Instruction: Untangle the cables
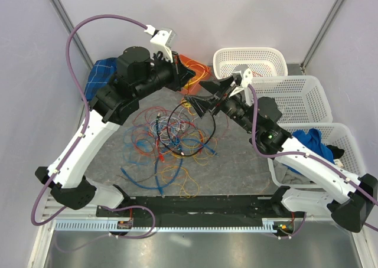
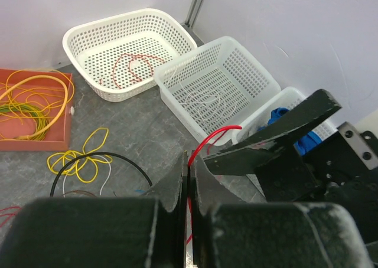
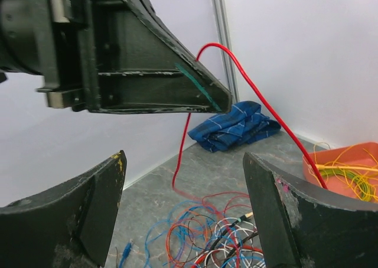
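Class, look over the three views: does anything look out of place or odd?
One yellow cable lies looped on the table beside the orange tray, while some other yellow cables sit inside it. A tangled heap covers mid-table.

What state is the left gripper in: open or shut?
The left gripper is shut on the red cable: in the left wrist view its fingers press together, with the cable rising from between them.

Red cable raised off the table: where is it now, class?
In the left wrist view's centre, the red cable is pinched in the shut left pincer, arching toward the open right pincer.
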`<act>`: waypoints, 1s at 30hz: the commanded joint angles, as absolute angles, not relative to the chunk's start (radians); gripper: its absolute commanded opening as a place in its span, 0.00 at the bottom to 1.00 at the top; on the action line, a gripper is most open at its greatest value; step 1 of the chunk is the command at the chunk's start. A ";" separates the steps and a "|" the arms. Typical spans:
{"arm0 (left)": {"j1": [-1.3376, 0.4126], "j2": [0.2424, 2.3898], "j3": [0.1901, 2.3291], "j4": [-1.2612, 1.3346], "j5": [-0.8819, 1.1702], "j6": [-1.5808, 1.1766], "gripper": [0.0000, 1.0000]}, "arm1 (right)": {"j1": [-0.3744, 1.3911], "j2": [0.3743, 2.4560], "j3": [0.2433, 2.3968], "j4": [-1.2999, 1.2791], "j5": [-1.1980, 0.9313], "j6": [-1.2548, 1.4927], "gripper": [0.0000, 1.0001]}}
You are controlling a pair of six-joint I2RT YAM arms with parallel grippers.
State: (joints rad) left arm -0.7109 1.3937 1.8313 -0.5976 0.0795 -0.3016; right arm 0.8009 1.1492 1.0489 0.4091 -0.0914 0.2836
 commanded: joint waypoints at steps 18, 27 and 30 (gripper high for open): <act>-0.712 1.333 1.861 -0.598 0.092 -0.259 0.02 | 0.828 0.973 0.999 0.371 0.011 0.167 0.89; -0.712 1.305 1.853 -0.604 0.146 -0.249 0.02 | 0.827 0.994 1.002 0.356 0.040 0.104 0.91; -0.712 1.304 1.853 -0.606 0.167 -0.245 0.02 | 0.827 1.028 1.012 0.380 0.003 0.100 0.92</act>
